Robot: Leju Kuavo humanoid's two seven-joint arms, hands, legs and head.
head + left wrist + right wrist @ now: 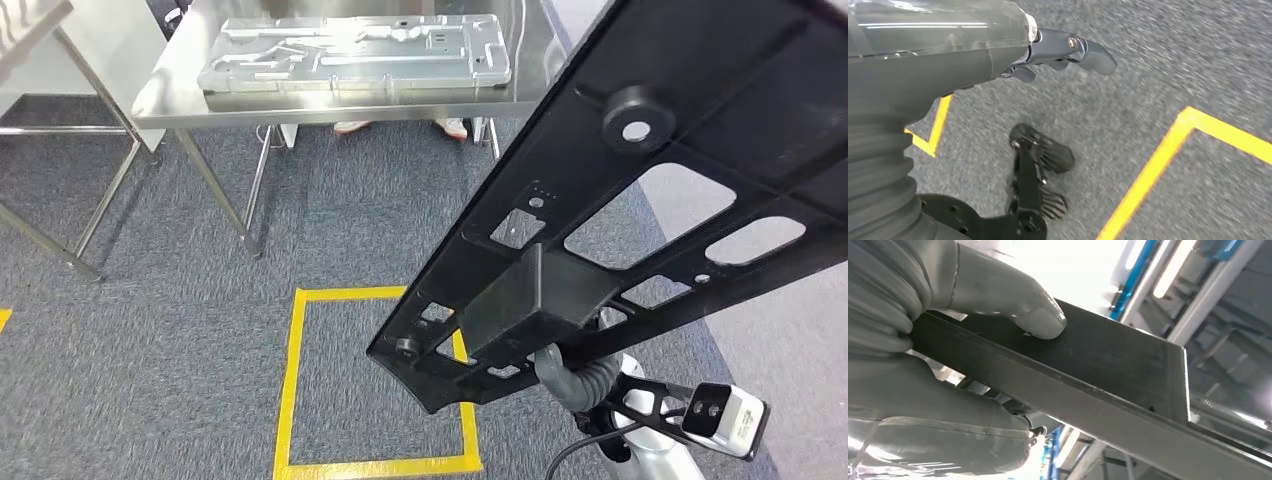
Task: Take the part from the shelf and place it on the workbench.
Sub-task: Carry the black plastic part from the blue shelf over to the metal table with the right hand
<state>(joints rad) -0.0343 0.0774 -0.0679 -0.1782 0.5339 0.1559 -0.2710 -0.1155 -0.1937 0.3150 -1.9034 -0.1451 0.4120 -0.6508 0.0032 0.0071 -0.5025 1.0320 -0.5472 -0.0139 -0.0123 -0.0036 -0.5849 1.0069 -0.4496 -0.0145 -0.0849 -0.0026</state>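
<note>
The part (640,190) is a long black flat frame with several cutouts and a round boss. It hangs tilted in the air at the right of the head view, above the carpet. My right hand (948,340) grips one edge of the part (1108,360), thumb pressed on its flat face; in the head view the part hides the hand down to its ribbed wrist cover (575,378). The steel workbench (170,95) stands ahead at the top. My left hand (1058,50) hangs over the floor, fingers loosely spread and holding nothing.
A silver moulded plate (355,55) lies on the workbench. A second steel table (30,30) stands at the far left. A yellow taped square (295,380) marks the grey carpet in front. A person's shoes (352,127) show behind the workbench.
</note>
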